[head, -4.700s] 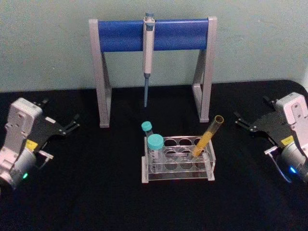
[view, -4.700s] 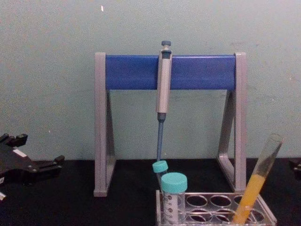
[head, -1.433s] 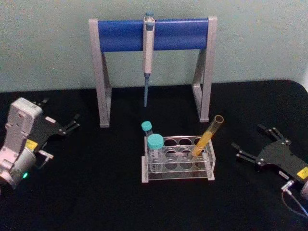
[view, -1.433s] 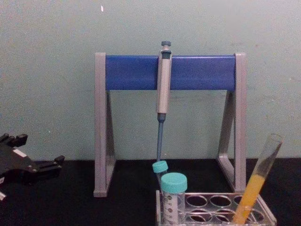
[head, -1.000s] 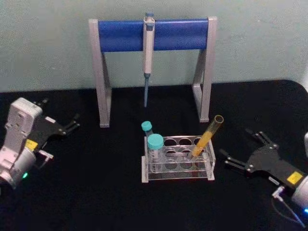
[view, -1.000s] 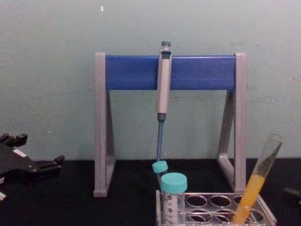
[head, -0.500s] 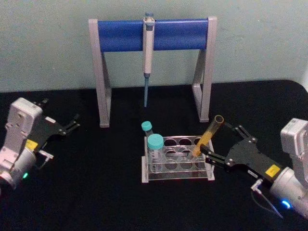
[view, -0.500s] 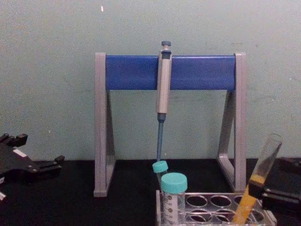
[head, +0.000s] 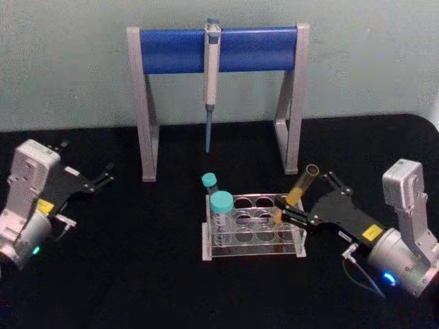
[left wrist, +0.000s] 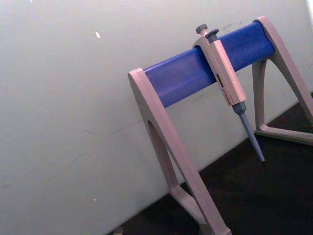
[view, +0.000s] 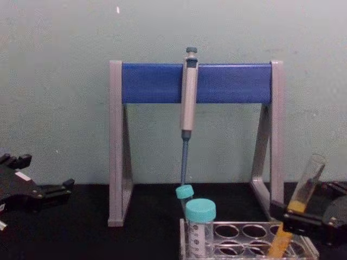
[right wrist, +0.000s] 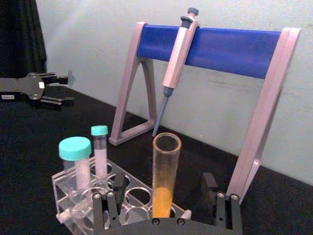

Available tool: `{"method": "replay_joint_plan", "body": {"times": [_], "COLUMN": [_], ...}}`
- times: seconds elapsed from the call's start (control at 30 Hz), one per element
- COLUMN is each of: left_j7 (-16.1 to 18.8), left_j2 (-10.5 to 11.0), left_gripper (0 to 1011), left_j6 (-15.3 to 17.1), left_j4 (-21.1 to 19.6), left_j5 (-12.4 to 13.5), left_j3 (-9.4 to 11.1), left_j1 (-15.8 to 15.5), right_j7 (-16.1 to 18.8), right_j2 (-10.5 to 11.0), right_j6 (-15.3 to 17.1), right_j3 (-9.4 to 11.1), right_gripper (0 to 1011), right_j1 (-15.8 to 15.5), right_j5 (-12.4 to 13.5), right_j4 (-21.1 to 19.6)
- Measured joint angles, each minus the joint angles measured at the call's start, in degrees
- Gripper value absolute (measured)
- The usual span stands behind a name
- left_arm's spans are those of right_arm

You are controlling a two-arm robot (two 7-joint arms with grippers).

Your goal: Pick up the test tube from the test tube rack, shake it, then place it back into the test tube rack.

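- Right now the test tube (head: pixel 306 179) sits in a hole at the right end of the test tube rack (head: pixel 252 239).
- It leans over, so its open top sticks out past the rack's right side and a bit toward the back.
- Orange-yellow liquid (right wrist: pixel 163 198) fills the lower part of the test tube.
- The right claw (head: pixel 302 195) is at the rack's right end, a little above the rack's top.
- Its two fingers are spread open, one on each side of the test tube.
- Seen from the right wrist, there is a small gap between the glass and each of the fingers (right wrist: pixel 209 185). They are close to the glass but not touching it.
- The left claw (head: pixel 87 159) is well off to the rack's left, low over the black tabletop (head: pixel 137 274). Its fingers are spread open too.
- Two short tubes (head: pixel 221 203) with teal caps stand at the rack's left end. The wide one is in front and the thin one is just behind it.
- Behind the rack stands a tall grey stand (head: pixel 147 110) with a blue bar across its top.
- A pipette (head: pixel 211 65) hangs from the middle of that bar, with its thin tip pointing down.
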Motion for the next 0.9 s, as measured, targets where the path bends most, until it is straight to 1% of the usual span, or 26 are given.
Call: {"method": "replay_joint_plan", "body": {"times": [0.37,0.7,0.9], "left_j7": [0.0,0.0,0.0], "left_j2": [0.0,0.0,0.0], "left_gripper": [1002,1002,1001], "left_j6": [0.0,0.0,0.0], "left_j4": [0.0,0.0,0.0], "left_j5": [0.0,0.0,0.0], "left_j3": [0.0,0.0,0.0], "left_j1": [0.0,0.0,0.0], "right_j7": [1.22,3.14,3.11], "right_j2": [-2.24,-2.86,-2.83], "right_j6": [0.31,0.36,0.36], "right_j3": [1.09,1.25,1.23], "right_gripper": [1000,1000,1000], "right_j1": [1.87,2.62,2.59], "right_j5": [-0.91,-0.91,-0.86], "right_j4": [2.74,3.65,3.65]}}
